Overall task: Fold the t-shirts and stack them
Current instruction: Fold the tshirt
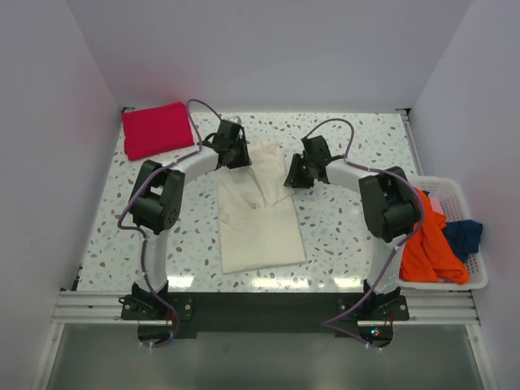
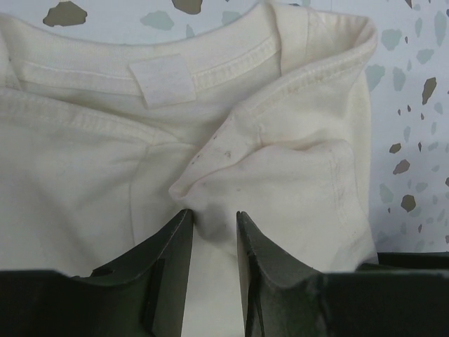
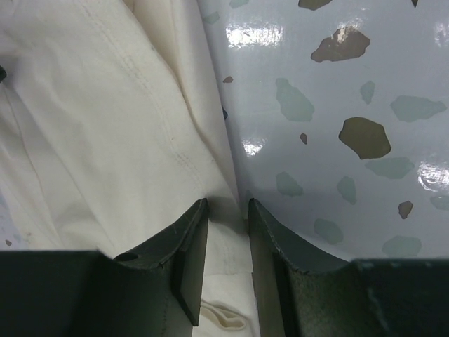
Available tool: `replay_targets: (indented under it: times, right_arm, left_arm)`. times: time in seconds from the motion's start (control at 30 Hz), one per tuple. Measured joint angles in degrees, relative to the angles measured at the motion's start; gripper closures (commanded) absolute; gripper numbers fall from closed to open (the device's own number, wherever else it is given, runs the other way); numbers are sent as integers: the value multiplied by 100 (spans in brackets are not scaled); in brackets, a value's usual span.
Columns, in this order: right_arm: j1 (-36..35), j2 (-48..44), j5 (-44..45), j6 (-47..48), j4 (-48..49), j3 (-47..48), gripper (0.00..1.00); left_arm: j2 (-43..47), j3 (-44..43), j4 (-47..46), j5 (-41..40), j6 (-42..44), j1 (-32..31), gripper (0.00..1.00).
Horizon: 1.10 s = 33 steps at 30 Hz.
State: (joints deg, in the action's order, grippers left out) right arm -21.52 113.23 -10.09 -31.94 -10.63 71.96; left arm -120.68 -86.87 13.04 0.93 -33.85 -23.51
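The cream t-shirt [image 1: 260,231] lies partly folded in the middle of the table, its upper part bunched between the two arms. My left gripper [image 1: 236,152] is at the shirt's top left; in the left wrist view its jaws [image 2: 214,214] are closing on a fold of the cream cloth [image 2: 91,175] near the collar. My right gripper [image 1: 296,172] is at the shirt's right edge; its jaws [image 3: 228,203] are closing on the cream hem [image 3: 91,126]. A folded red t-shirt [image 1: 157,128] lies at the back left. The orange t-shirt [image 1: 431,240] and the blue one [image 1: 463,234] lie in a basket.
A white plastic basket [image 1: 455,191] stands at the table's right edge beside the right arm. White walls close the table at left, back and right. The terrazzo tabletop [image 1: 349,227] shows around the cream shirt.
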Motion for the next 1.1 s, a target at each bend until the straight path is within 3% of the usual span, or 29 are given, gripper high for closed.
replay_targets:
  times: [0.63,0.83,1.1]
  right_arm:
    - [-109,-291,9,7,-240,-151,80]
    - [-118,-446,4,9,-271,-153,95]
    - [-157,-540,-2,9,-343,-153,100]
  left_arm:
    - [-225,-125,138,-125,0,59,98]
    - [-225,-140,149,-125,2,63,100]
    - [-225,-142,146,-122,2,72,100]
